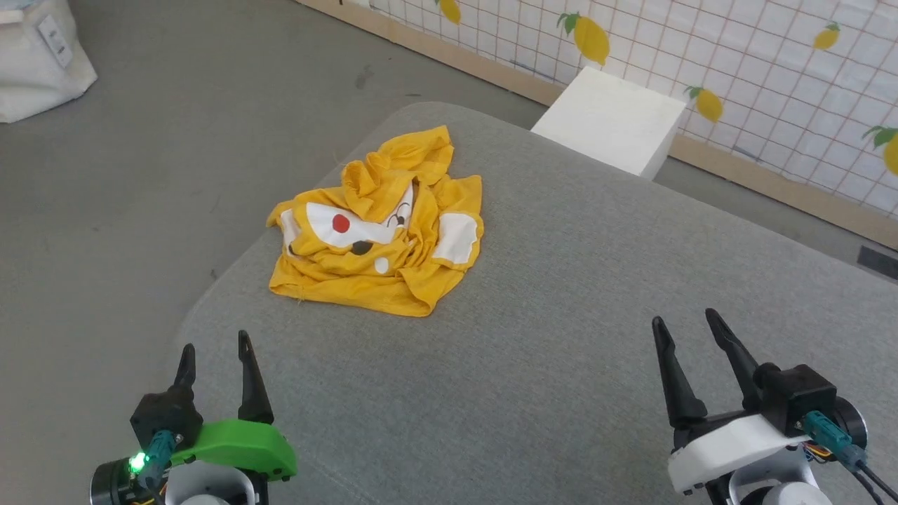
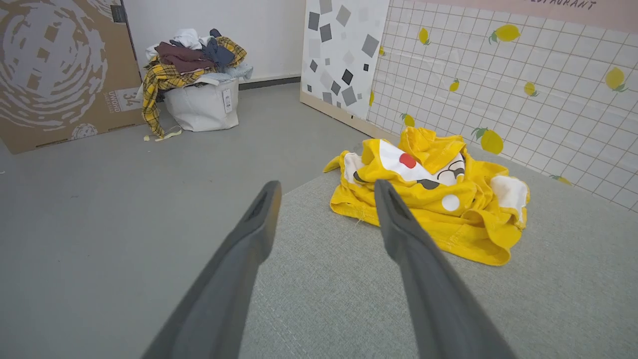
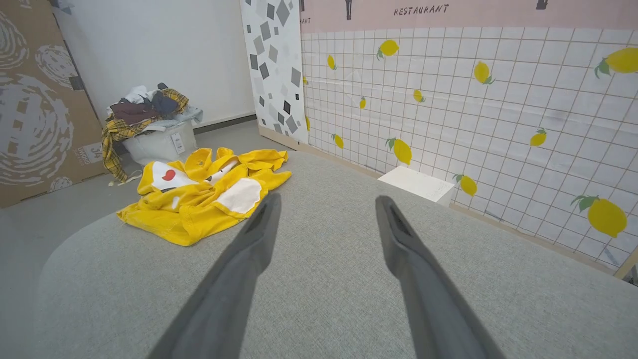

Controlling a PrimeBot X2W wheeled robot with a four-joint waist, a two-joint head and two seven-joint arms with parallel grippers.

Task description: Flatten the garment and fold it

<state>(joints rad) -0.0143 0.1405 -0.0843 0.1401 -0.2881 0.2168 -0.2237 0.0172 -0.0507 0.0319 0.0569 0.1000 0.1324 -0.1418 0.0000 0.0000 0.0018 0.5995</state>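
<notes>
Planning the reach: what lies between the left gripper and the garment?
Nothing but bare grey upholstered surface, by the head view, from left gripper to garment.

A crumpled yellow garment (image 1: pixel 365 280) lies on the grey fabric surface (image 1: pixel 561 315).

The pink wall band (image 3: pixel 473 12) reads "RESTAURANT"; the cardboard sheet (image 2: pixel 50 75) bears "34".

Both spread wide, empty: left gripper (image 1: pixel 215 341), right gripper (image 1: pixel 684 316)
</notes>
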